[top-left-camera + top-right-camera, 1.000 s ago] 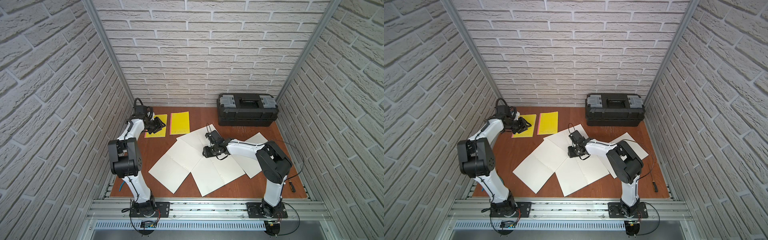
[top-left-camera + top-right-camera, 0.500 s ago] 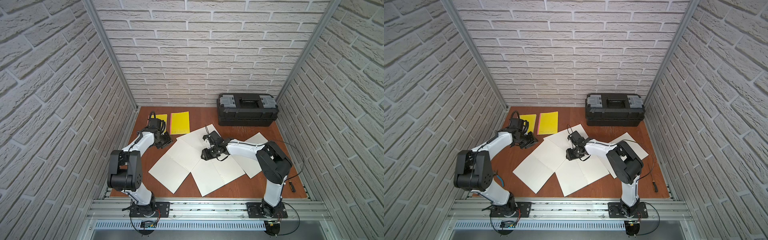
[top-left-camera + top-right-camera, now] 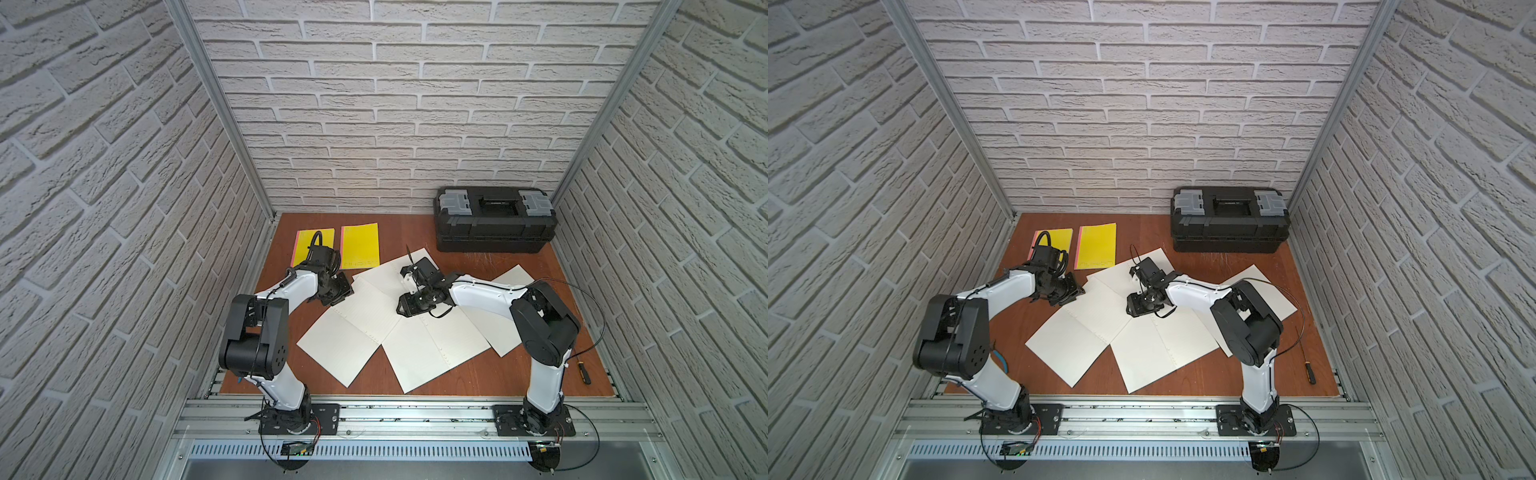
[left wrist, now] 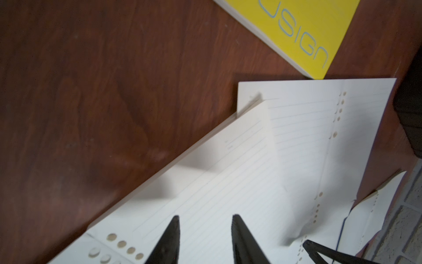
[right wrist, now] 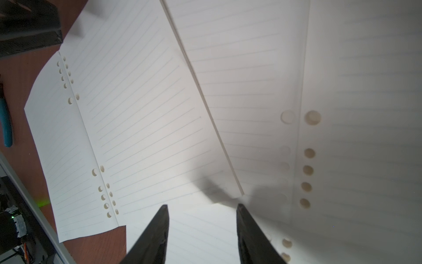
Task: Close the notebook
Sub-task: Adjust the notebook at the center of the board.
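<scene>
**One word legible, on a yellow cover**

In the left wrist view, the yellow notebook (image 4: 296, 29) carries thin light-blue lettering on its cover. It reads "SIGN", with a U-like letter before it and anything further cut off by the frame edge. In both top views the same line runs along the 6 o'clock edge of that cover, too small to read. The toolbox (image 3: 494, 232), at 1 o'clock on the table (image 3: 407, 232), has a faint mark on its handle that is illegible.

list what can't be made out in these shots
Far-left yellow notebook: both top views, left arm covers part.
Yellow cover's lettering: left wrist view, cut off by the frame edge.
Rightmost open notebook: both top views, right arm covers much.
Screwdriver: both top views, too small for detail.
Left fingers, right fingers: wrist views, bases cut off; contact with pages unclear.
</scene>
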### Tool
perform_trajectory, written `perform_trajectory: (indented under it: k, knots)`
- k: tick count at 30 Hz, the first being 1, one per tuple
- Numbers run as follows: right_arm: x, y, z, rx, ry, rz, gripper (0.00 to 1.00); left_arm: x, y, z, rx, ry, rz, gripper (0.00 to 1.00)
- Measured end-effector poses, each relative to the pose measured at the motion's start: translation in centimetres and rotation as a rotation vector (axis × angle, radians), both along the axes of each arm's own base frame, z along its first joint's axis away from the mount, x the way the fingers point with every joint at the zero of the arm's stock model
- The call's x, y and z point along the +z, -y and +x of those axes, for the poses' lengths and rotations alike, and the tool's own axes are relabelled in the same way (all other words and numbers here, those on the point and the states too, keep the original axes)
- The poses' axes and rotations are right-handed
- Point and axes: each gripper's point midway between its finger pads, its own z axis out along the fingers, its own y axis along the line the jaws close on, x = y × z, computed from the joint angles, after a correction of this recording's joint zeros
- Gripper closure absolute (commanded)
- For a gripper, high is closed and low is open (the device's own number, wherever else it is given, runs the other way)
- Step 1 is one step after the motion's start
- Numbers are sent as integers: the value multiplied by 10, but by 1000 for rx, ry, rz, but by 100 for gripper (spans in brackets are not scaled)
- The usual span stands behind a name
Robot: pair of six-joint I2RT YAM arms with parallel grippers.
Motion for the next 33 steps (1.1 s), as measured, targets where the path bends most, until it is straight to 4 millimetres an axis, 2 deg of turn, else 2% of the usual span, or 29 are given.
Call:
perform_trajectory:
  k: [10,18,33]
  knots:
    - [-10,-7,5,7,-29,-6,52,-16,0,-2,-1,-31,5,62]
    - [-10,-9,6,9,-32,-4,52,-17,-4,3,11,-32,-1,62]
    - [-11,-18,14,15,-37,10,52,-17,-13,23,24,-26,-43,65]
